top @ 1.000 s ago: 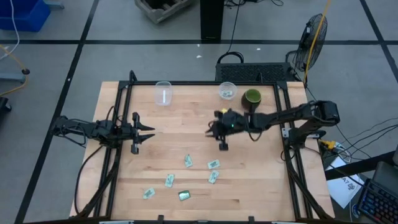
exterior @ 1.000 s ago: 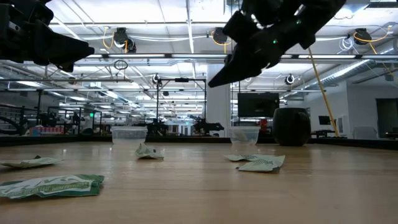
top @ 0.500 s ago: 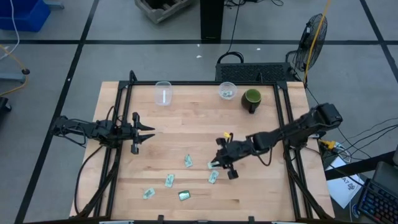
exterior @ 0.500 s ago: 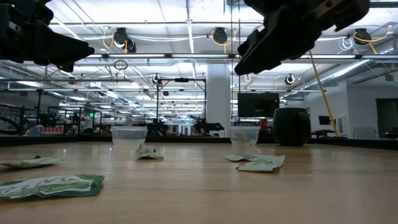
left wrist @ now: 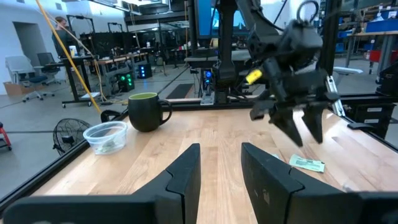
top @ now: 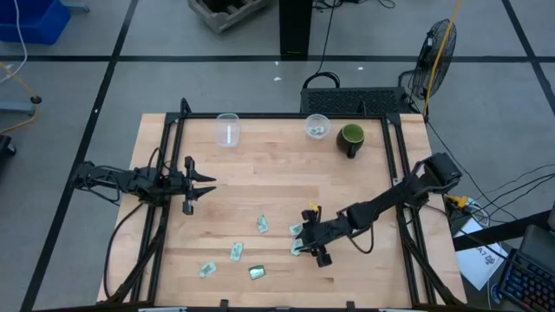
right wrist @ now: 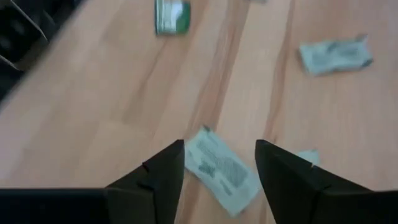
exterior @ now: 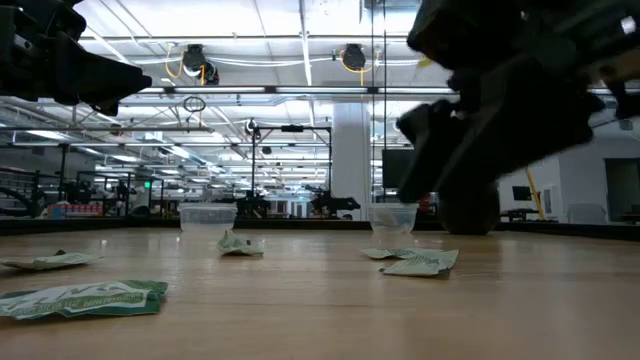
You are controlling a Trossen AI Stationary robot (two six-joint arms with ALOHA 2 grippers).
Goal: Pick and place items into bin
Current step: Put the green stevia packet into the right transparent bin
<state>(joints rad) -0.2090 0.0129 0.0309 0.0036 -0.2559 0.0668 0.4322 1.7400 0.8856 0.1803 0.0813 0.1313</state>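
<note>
The right gripper hangs low over the table, toward the front edge and a little right of centre, with its fingers about half open and nothing between them. A pale packet lies flat on the wood straight below the gap, so the hand looks set to straddle it for a pinch from above. The arm reaches in from the right edge, stretched long and low, which suits a target this far from its base.

Around that packet, the other packets lie loose along the front part of the table: one just beside it, one farther left, two more nearer the front-left corner, and a darker green one close to the front edge. All lie flat and apart, so each needs its own pick.

Near the back edge stand two clear cups: one already holds packets and seems to serve as the bin, the other is left of it. A green mug stands just right of the filled cup.

The left gripper waits over the left edge, fingers partly apart and empty.
</note>
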